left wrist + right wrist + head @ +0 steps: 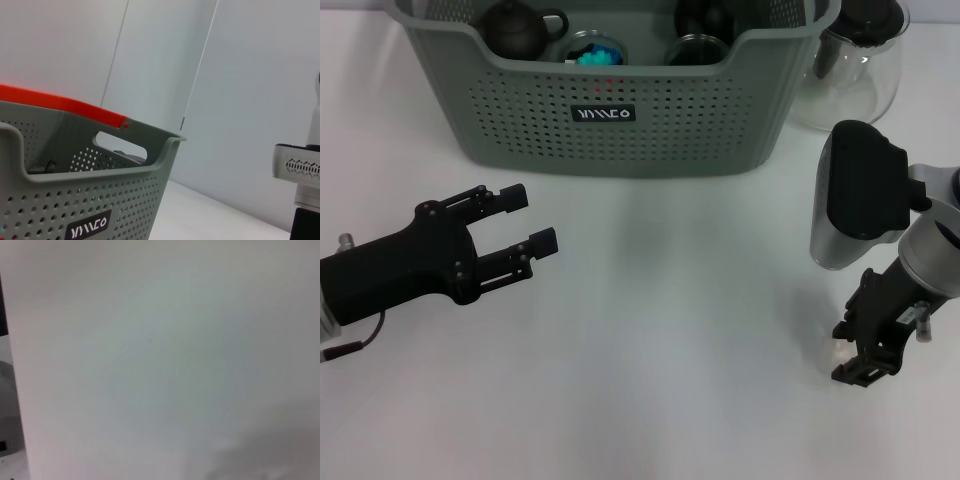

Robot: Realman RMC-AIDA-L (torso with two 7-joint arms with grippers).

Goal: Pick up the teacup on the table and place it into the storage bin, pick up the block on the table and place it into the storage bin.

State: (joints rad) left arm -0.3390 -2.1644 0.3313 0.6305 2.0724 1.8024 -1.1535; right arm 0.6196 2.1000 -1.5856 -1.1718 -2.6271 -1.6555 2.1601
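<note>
Storage bin (pixel 610 110) at the bench (pixel 650 300) rear, already stocked.
Your bin holds a dark teapot (pixel 517 28), a teal block (pixel 592 57) in a round dish, a glass cup (pixel 695 50) and another dark pot (pixel 705 18); a clear glass jug (pixel 855 70) stands just beside it. Your left tool (pixel 530 222) hovers released near the bin front. Your right tool (pixel 855 360) points down at the bench over a small pale item (pixel 841 351); grip cannot be told.
</note>
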